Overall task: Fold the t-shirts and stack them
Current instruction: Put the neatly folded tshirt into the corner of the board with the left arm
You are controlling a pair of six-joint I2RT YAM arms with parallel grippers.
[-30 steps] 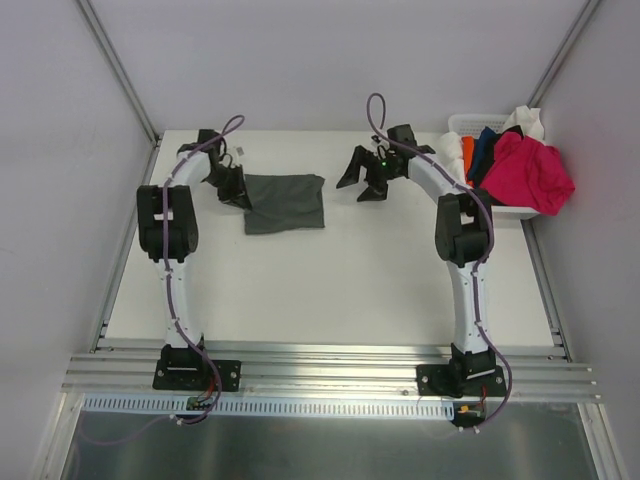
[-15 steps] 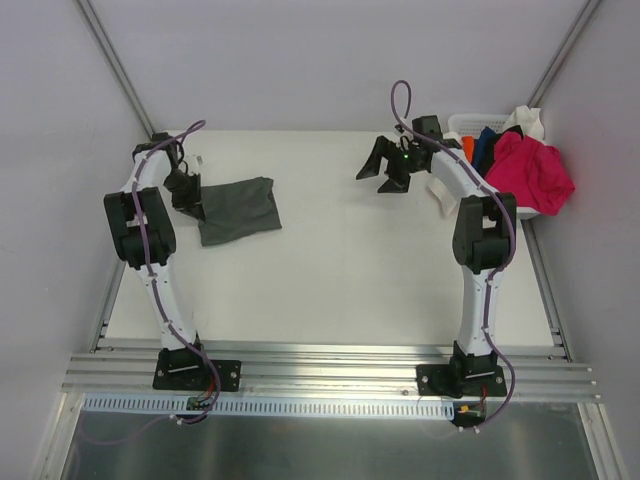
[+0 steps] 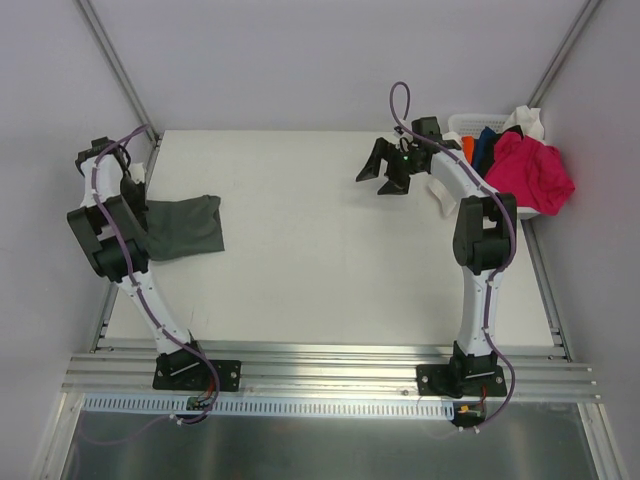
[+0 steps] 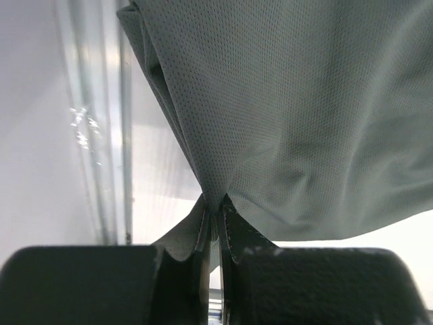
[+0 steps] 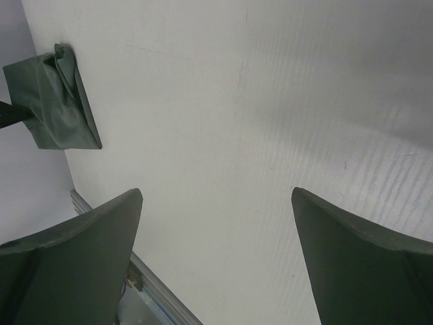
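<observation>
Charcoal grey t-shirt [image 3: 185, 228], folded into a rough rectangle, is lying at the left edge of the worktop [image 3: 330, 270], about midway between near and far. The left gripper [image 3: 133, 192] is pinching its left border. In the left wrist view the gripper's [image 4: 216, 203] fingers are pressing together on a gathered tuck of the cloth [image 4: 304, 122], and creases are fanning out from the pinch. The left arm is reaching along the left rail, with its elbow folding back toward the far-left corner. The right arm is stretching far and bending leftward. The right gripper [image 3: 383, 180] is hovering with its fingers spread wide, holding nothing, just left of the white basket [image 3: 458, 124]. Magenta-pink [image 3: 530, 170], navy [image 3: 487, 145], orange [image 3: 468, 150] and white [image 3: 525, 120] t-shirts are heaping in this basket.
</observation>
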